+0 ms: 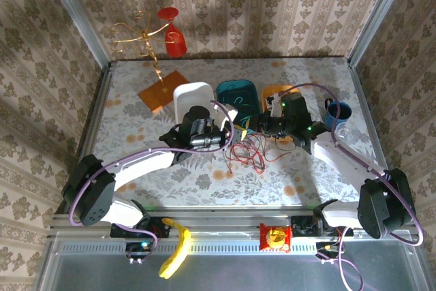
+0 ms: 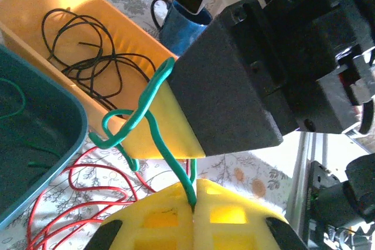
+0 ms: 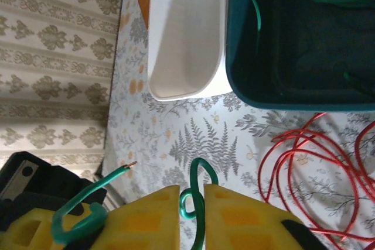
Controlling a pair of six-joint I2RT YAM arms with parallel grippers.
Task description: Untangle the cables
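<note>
A green cable [image 2: 153,126] hangs between both grippers above the table. My left gripper [image 2: 193,202] is shut on one strand of it, which then loops over a yellow finger [image 2: 167,127] of the right gripper. My right gripper [image 3: 192,200] is closing on a small loop of the same green cable [image 3: 199,174], whose bare copper tip [image 3: 130,164] sticks out beside the left gripper. The red cable [image 1: 248,155] lies in loose coils on the table under the two grippers [image 1: 216,138] [image 1: 262,127]. A black cable [image 2: 88,51] lies coiled inside the yellow bin [image 2: 35,13].
White bin [image 1: 193,97], teal bin [image 1: 236,92] holding thin green wire [image 3: 256,4], and yellow bin stand in a row behind the grippers. A blue mug [image 1: 337,112] sits at the right, an orange plate [image 1: 162,90] at the back left. A banana [image 1: 176,247] lies on the front rail.
</note>
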